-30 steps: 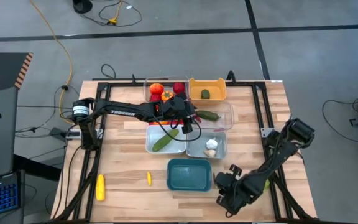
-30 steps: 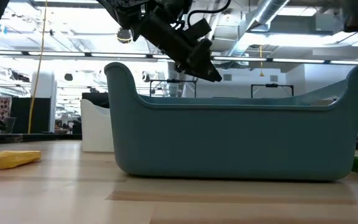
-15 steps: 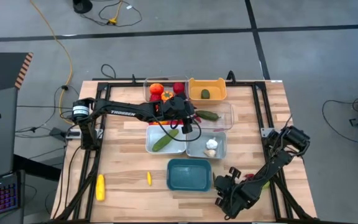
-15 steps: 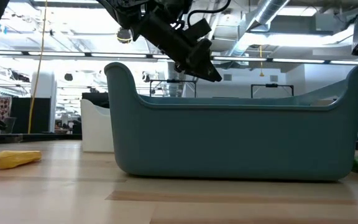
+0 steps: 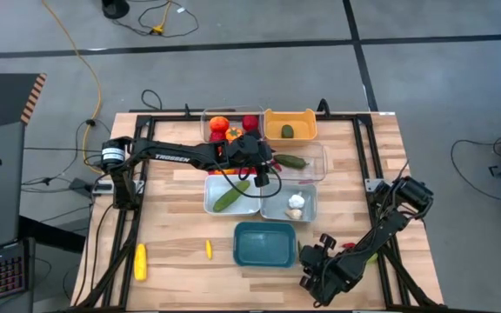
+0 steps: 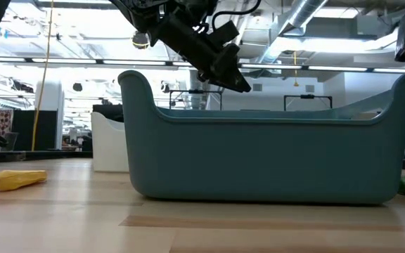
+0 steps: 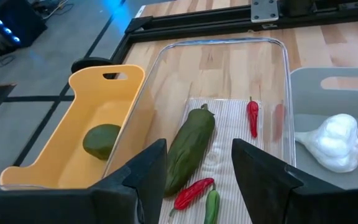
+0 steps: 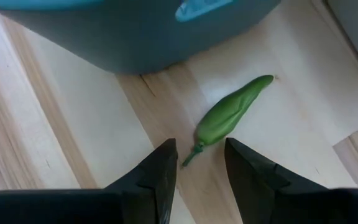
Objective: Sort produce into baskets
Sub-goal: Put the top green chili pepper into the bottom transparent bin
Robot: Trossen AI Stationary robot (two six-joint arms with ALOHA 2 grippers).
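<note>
My right gripper (image 8: 196,168) stands open, low over the table beside the teal basket (image 5: 265,245), fingers pointing steeply down. A small green chili (image 8: 232,115) lies flat on the wood just beyond its fingertips, its stem end reaching toward the gap; nothing is touched. My left gripper (image 7: 197,171) hangs open above a clear basket (image 7: 278,46), which holds a dark green cucumber (image 7: 191,149), red chilies (image 7: 252,117) and a small green chili (image 7: 211,205). In the high view the left gripper (image 5: 259,172) is at mid-table, the right gripper (image 5: 318,254) at the near right.
An orange basket (image 7: 86,81) holds a green fruit (image 7: 101,140). White garlic (image 7: 331,140) lies in the grey basket (image 5: 311,209), a cucumber (image 5: 231,196) in the white basket (image 5: 211,207), and tomatoes (image 5: 220,126) in the far clear basket. Yellow corn (image 5: 140,261) and a small yellow piece (image 5: 208,249) lie at the near left.
My right gripper has sunk a little toward the table by the teal basket, tipping slightly, then held still. Its fingers have kept the same gap.
</note>
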